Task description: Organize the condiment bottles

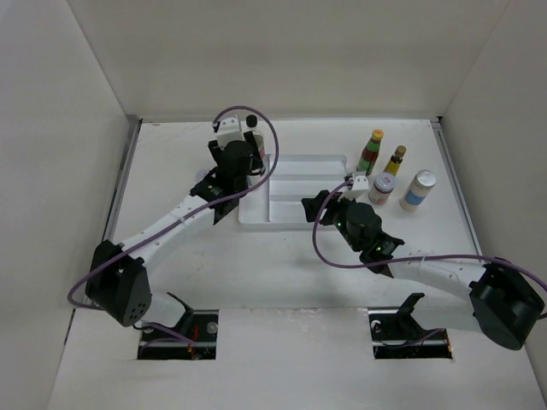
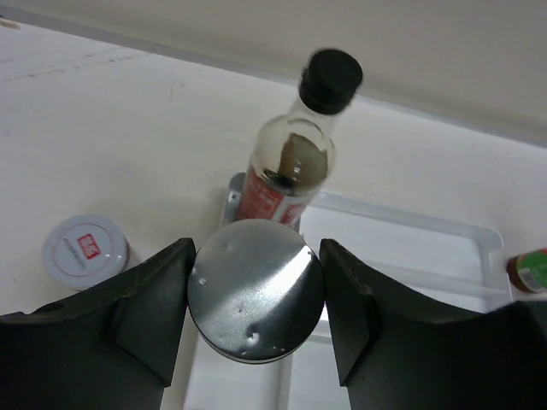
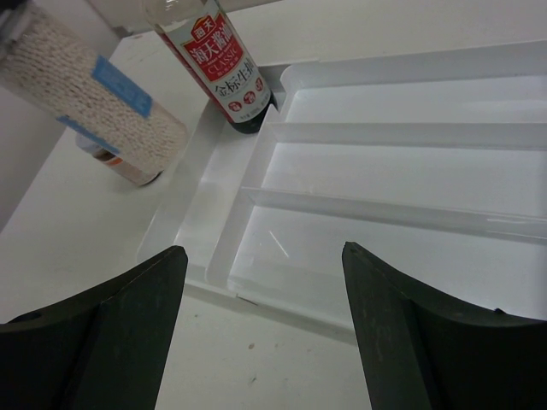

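My left gripper (image 1: 242,162) (image 2: 256,249) is shut on a clear shaker of white granules with a blue label and a metal lid (image 2: 256,290) (image 3: 85,94). It holds the shaker tilted at the left edge of the white divided tray (image 1: 295,184) (image 3: 385,171). A black-capped, red-labelled bottle (image 1: 250,141) (image 2: 295,145) (image 3: 218,64) stands at the tray's far left corner. A white-lidded jar (image 2: 85,248) sits on the table left of the tray. My right gripper (image 1: 314,205) (image 3: 262,252) is open and empty over the tray's near right edge.
To the right of the tray stand a green yellow-capped bottle (image 1: 372,151), an amber yellow-capped bottle (image 1: 395,160), a white-lidded jar (image 1: 382,190) and a white-lidded shaker (image 1: 419,190). White walls enclose the table on three sides.
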